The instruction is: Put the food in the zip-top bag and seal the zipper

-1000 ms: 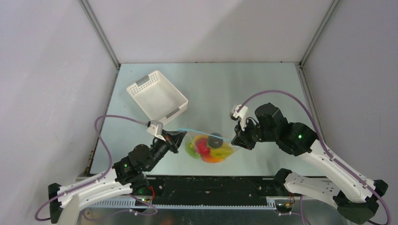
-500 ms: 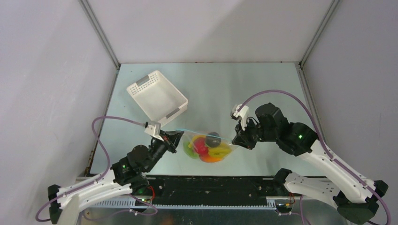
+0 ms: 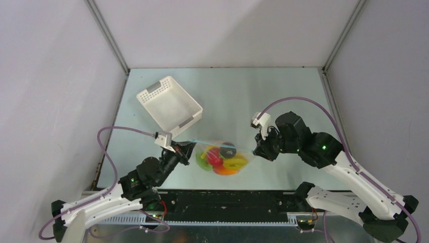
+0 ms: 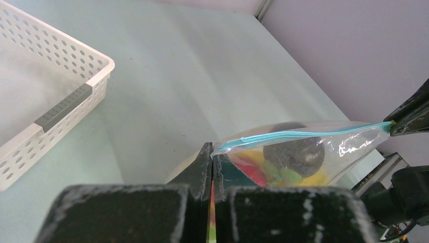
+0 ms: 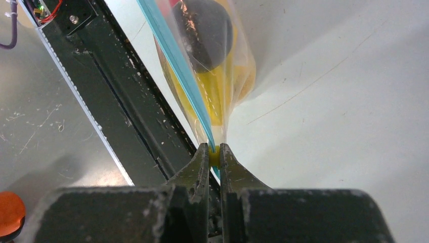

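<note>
The zip-top bag [image 3: 238,154] hangs stretched between the two claws, over the near part of the counter [image 3: 283,91] and close to its front edge. The food [image 3: 218,157] is all inside it: a dark purple piece sits highest, right under the mouth, with red, green, yellow and orange pieces packed below. The zipper [image 4: 303,134] runs as one taut light blue line along the top edge, from one claw to the other. I cannot tell whether it is pressed shut along its whole length.

The left claw [image 4: 212,158] is clenched on the bag's left corner, at the end of the blue strip. The right claw [image 5: 214,152] is clamped on the opposite corner, with the strip's end pinched between its tips.

A white slotted basket [image 3: 169,104] sits tilted behind the left claw, apart from the bag.
</note>
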`<control>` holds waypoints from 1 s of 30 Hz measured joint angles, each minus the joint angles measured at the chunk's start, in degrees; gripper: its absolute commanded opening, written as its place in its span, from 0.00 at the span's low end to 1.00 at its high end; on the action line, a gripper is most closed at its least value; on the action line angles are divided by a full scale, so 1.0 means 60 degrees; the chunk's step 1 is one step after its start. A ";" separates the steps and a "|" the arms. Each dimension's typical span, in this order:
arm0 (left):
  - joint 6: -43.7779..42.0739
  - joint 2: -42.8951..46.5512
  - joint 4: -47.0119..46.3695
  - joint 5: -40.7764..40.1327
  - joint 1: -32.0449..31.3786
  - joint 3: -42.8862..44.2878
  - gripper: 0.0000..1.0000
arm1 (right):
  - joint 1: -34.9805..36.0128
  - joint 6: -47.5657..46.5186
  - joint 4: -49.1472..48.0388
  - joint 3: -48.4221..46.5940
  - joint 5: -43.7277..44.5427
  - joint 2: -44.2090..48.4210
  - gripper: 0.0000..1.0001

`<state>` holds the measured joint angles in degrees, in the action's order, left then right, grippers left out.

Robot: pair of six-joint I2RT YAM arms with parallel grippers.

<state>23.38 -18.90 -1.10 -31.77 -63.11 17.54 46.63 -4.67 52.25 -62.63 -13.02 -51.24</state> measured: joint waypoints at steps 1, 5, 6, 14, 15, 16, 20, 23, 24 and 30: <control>-0.0004 -0.0036 -0.0007 0.0000 0.0000 0.0000 0.00 | 0.0000 0.0026 0.0000 0.0000 0.0036 0.0004 0.03; -0.0015 -0.0120 -0.0011 0.0015 0.0000 0.0000 0.00 | -0.0011 0.0040 0.0029 0.0000 0.0127 0.0044 0.02; -0.0025 -0.0127 -0.0011 0.0036 0.0000 0.0000 0.00 | -0.0018 0.0040 0.0033 0.0000 0.0153 0.0051 0.02; -0.0226 -0.0368 -0.0011 0.0481 0.0004 0.0073 0.00 | -0.0087 0.0280 0.0026 0.0000 0.0623 0.0266 0.02; -0.0255 -0.0433 -0.0011 0.0539 0.0004 0.0106 0.00 | -0.0106 0.0284 0.0029 0.0000 0.0645 0.0317 0.06; -0.0310 -0.0510 -0.0015 0.0601 0.0004 0.0142 0.00 | -0.0113 0.0284 0.0033 0.0000 0.0670 0.0368 0.07; -0.0470 -0.0743 -0.0047 0.0729 0.0018 0.0244 0.00 | -0.0127 0.0284 0.0073 0.0004 0.0648 0.0455 0.14; -0.0499 -0.0882 -0.0149 0.0834 0.0051 0.0266 0.00 | -0.0142 0.0277 0.0109 0.0109 0.0528 0.0452 0.27; -0.0499 -0.0933 -0.0182 0.0863 0.0055 0.0266 0.00 | -0.0146 0.0280 0.0117 0.0153 0.0506 0.0444 0.34; -0.0484 -0.1260 -0.0455 0.1239 0.0069 0.0266 0.00 | -0.0120 0.0237 0.0146 0.0306 0.0175 0.0277 0.66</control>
<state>20.47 -26.46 -3.84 -24.34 -62.70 19.14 45.91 -3.25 53.12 -60.80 -11.97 -49.58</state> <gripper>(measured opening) 0.003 0.589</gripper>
